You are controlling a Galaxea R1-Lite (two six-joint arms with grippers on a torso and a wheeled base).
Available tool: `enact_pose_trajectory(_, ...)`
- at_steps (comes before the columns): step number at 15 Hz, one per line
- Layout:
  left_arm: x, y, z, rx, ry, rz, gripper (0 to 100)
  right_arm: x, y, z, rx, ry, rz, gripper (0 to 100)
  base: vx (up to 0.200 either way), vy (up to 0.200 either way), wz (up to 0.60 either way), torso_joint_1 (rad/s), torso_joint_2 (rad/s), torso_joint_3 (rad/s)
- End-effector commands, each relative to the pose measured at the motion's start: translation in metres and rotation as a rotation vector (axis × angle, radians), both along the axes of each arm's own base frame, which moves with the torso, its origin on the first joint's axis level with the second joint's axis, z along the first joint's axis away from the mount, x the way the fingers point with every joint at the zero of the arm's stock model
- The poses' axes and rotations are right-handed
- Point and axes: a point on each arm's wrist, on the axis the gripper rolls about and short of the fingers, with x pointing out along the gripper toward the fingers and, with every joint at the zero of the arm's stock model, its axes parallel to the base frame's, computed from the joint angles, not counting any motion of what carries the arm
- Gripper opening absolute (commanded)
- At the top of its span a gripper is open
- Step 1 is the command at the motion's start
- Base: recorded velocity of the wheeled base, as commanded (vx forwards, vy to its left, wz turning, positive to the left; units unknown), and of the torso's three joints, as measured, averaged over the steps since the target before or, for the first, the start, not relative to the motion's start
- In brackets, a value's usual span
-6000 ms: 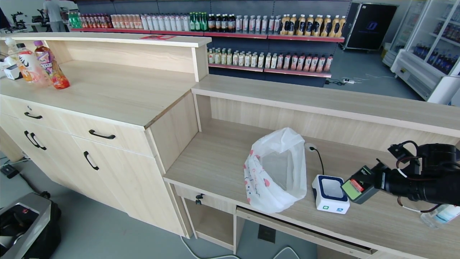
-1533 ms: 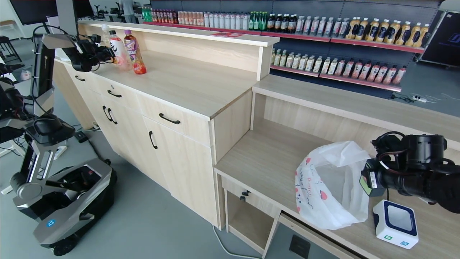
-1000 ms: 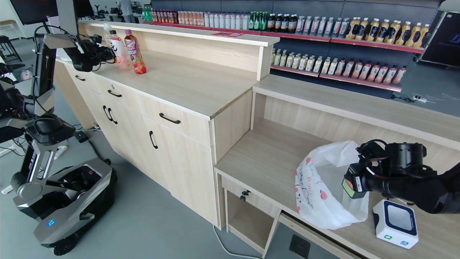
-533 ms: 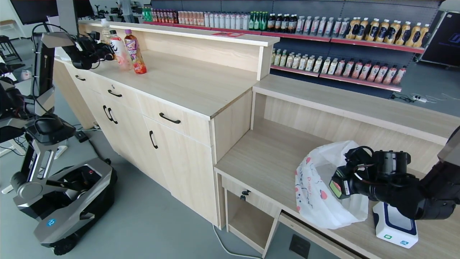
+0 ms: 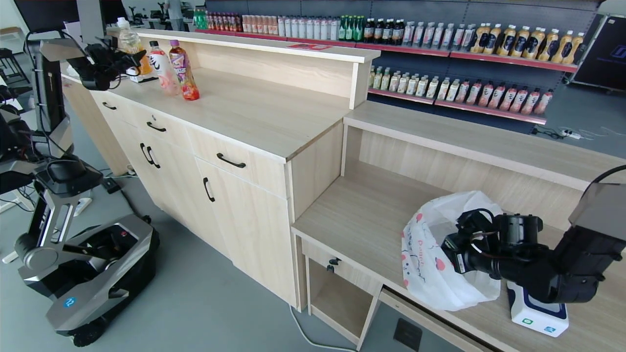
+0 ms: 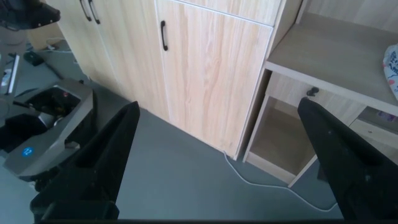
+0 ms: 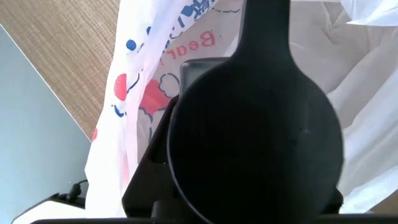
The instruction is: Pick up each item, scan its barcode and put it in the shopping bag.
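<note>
While left jaws gape, right jaws clamp a box (image 5: 454, 255) in the shopping bag (image 5: 429, 276) beside the scanner (image 5: 538, 314).

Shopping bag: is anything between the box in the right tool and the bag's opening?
Nothing visible. The right tool holds the small box right at the shopping bag's open mouth, with only bag plastic around it in the right wrist view. The scanner sits beside the bag, off that path.
</note>
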Motion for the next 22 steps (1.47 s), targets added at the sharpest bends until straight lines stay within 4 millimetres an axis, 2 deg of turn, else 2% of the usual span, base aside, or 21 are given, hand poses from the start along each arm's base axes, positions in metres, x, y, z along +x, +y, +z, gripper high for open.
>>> enact_pose_trajectory(1,0.000,0.000,0.000,0.000,0.000,0.000,100,0.004,0.003,-0.010,0.002,0.015,0.011,0,0.000,0.000,0.00,0.000,0.00,0.000)
enact_pose_trajectory(9,0.000,0.000,0.000,0.001,0.000,0.000,100,0.016,0.016,-0.032,0.014,-0.058,0.048,0,0.000,0.000,0.00,0.000,0.00,0.000)
enact_pose_trajectory(16,0.000,0.000,0.000,0.000,0.000,0.000,100,0.017,0.016,-0.042,0.013,-0.050,0.048,0,0.000,0.000,0.00,0.000,0.00,0.000)
enact_pose_trajectory(17,0.000,0.000,0.000,0.000,0.000,0.000,100,0.017,0.015,-0.044,0.013,-0.046,0.045,100,0.000,0.000,0.00,0.000,0.00,0.000)
enact_pose_trajectory(20,0.000,0.000,0.000,0.001,0.000,0.000,100,0.017,0.010,-0.041,0.016,-0.056,0.033,100,0.000,0.000,0.00,0.000,0.00,0.000)
enact_pose_trajectory(22,0.000,0.000,0.000,0.000,0.000,0.000,100,0.015,0.011,-0.013,0.046,-0.106,0.029,100,0.000,0.000,0.00,0.000,0.00,0.000)
